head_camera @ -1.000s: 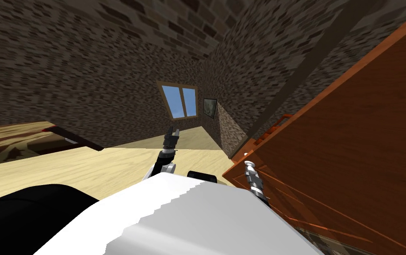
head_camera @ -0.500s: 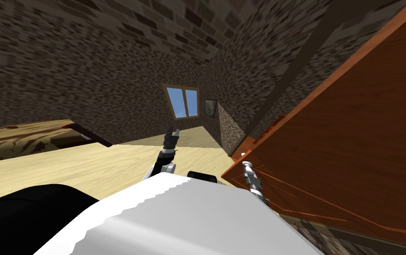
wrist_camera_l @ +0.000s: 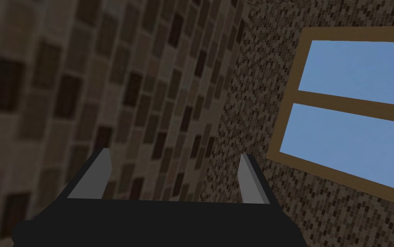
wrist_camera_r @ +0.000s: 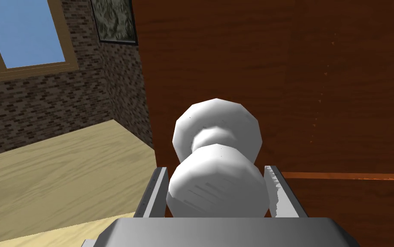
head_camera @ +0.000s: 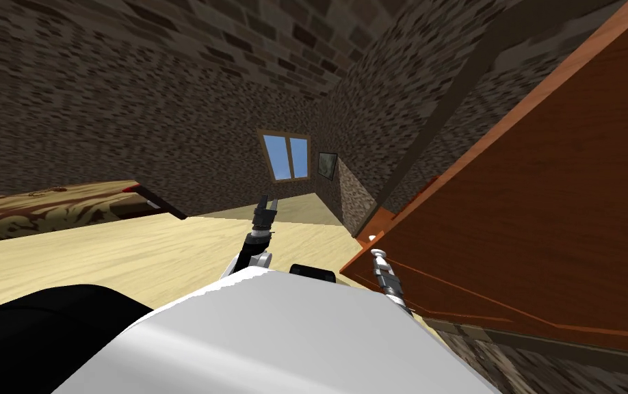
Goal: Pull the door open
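A reddish-brown wooden door (head_camera: 545, 205) fills the right of the head view, its free edge near my right hand. My right gripper (wrist_camera_r: 216, 169) is shut on the door's white round knob (wrist_camera_r: 217, 193), one finger pressing each side. In the head view that gripper (head_camera: 377, 254) sits at the door's lower corner, by the knob (head_camera: 373, 237). The door face (wrist_camera_r: 277, 64) stands just behind the knob. My left gripper (head_camera: 268, 202) is raised in the middle of the room, away from the door, and stands open (wrist_camera_l: 174, 152) with nothing in it.
A bed with a patterned cover (head_camera: 53, 205) lies at the left. Light wooden floor (head_camera: 135, 253) stretches ahead to a brick wall with a window (head_camera: 289, 156) and a small picture (head_camera: 326, 165). A dark door frame post (head_camera: 442, 116) rises behind the door.
My view has turned, so the bed and window slid right. The door's lower edge has swung flatter across the picture, baring a strip of ground under it. My right gripper stays on the knob.
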Robot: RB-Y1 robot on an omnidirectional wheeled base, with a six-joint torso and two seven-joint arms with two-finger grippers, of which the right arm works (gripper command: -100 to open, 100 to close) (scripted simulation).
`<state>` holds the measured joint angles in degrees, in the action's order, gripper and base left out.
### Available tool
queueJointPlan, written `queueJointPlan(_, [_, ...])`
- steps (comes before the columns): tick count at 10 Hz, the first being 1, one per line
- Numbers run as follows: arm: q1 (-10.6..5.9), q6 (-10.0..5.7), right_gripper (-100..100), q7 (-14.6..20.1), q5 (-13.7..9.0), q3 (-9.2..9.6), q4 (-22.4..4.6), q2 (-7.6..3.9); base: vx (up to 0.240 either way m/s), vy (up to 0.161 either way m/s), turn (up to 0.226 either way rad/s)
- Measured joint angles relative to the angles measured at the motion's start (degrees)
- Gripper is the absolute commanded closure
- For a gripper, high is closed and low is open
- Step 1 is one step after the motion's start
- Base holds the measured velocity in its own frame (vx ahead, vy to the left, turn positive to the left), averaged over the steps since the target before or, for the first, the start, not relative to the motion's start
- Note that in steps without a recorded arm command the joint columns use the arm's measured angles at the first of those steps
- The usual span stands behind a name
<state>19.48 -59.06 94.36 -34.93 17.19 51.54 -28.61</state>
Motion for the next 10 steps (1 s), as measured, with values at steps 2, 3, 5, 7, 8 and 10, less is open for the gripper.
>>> queueJointPlan(2, [0.73, -0.94, 100, 0.67, 0.89, 1.29, 0.43, -0.65, -0.195, -0.040, 0.035])
queueJointPlan(3, [0.75, -1.49, 100, 1.09, 1.34, 1.95, 0.25, -0.84, -0.086, -0.017, 0.018])
queueJointPlan(5, [0.85, -1.87, 100, 1.46, 1.70, 2.47, -0.08, -0.95, -0.155, -0.034, 0.100])
queueJointPlan(7, [1.00, -2.48, 100, 1.87, 2.12, 2.91, 0.04, -1.30, -0.190, -0.046, 0.108])
queueJointPlan(8, [1.00, -2.98, 100, 2.24, 2.43, 3.28, -0.24, -1.49, -0.188, -0.046, 0.119])
queueJointPlan(10, [1.32, -3.93, 100, 2.92, 3.09, 4.05, -0.54, -1.96, -0.200, -0.044, 0.102])
